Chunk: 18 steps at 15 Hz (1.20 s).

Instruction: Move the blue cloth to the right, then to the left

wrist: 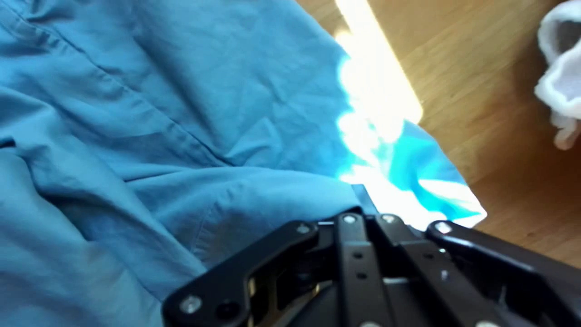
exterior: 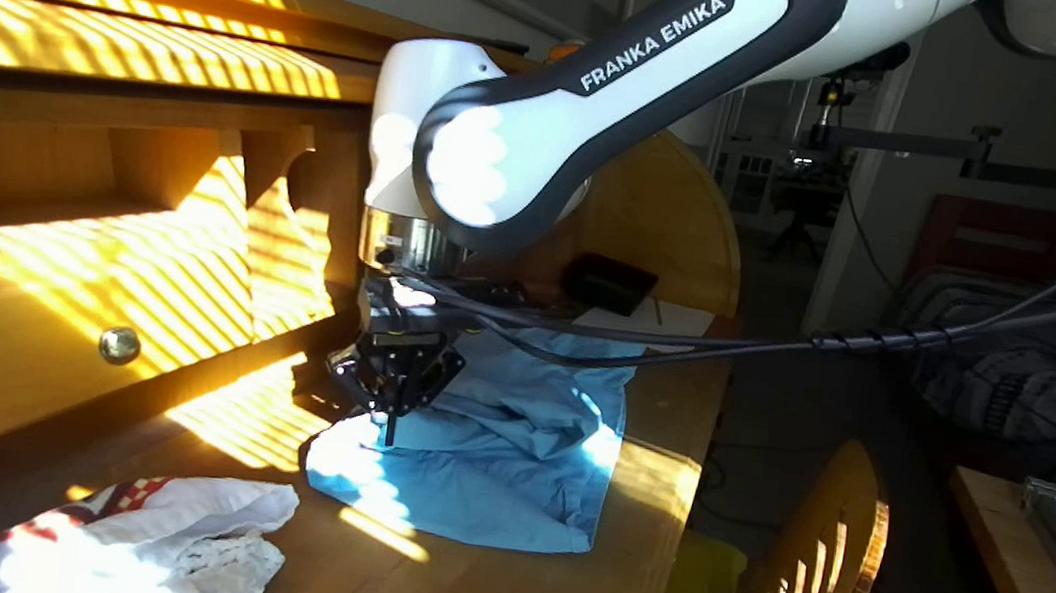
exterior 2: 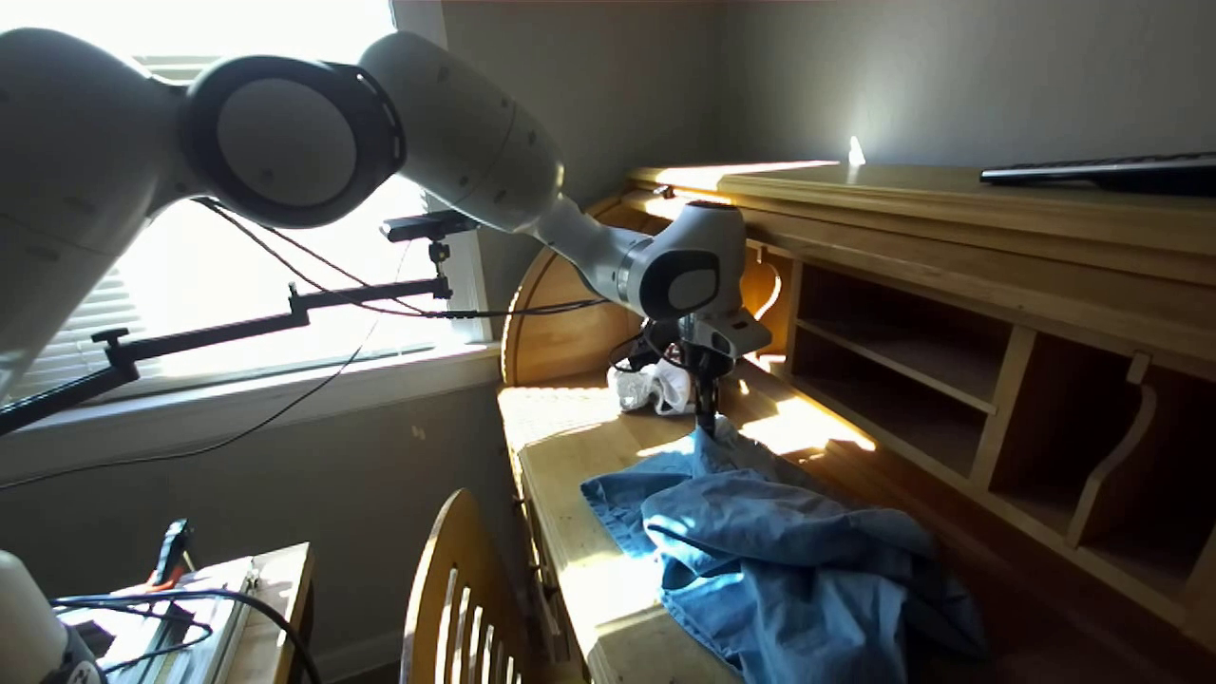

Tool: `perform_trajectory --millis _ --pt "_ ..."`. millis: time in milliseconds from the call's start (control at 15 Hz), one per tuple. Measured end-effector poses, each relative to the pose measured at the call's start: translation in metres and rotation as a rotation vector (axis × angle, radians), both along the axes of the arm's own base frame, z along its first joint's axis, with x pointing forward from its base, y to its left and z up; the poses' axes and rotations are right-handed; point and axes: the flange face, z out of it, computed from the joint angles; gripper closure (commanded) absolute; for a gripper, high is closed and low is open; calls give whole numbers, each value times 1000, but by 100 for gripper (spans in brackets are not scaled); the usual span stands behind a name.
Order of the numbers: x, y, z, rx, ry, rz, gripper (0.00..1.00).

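Note:
A crumpled blue cloth lies on the wooden desk. It shows in both exterior views (exterior: 504, 495) (exterior 2: 788, 541) and fills the left and middle of the wrist view (wrist: 254, 91). My gripper points down at one end of the cloth, in both exterior views (exterior: 390, 429) (exterior 2: 706, 423). In the wrist view the gripper (wrist: 365, 202) has its fingers close together, and a fold of the cloth runs up into them. The gripper is shut on the blue cloth, low over the desk. The very tips are partly hidden by the fold.
A white cloth with red trim (exterior: 186, 537) lies near the blue cloth; it also shows in the wrist view (wrist: 563, 81). The desk's cubbyholes (exterior 2: 902, 380) rise along the back. A black object (exterior: 608, 284) lies on the desk. A wooden chair (exterior: 818, 564) stands by the front edge.

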Motion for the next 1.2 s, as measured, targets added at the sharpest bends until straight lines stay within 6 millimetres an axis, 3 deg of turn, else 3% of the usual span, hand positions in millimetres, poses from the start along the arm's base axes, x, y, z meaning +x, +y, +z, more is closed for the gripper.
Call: perform_trajectory --millis 67,133,267,600,867,933,1200 --pt "0 2 1 1 -4 -4 100" --pt "0 3 2 2 -5 -8 74" --pt "0 3 2 0 -5 -13 69" --pt "-1 8 5 0 -9 -12 32" --pt "-7 21 23 4 -25 -29 5" --pt "-11 25 29 6 -30 -33 1" --pt "-33 32 59 17 -55 -22 0"
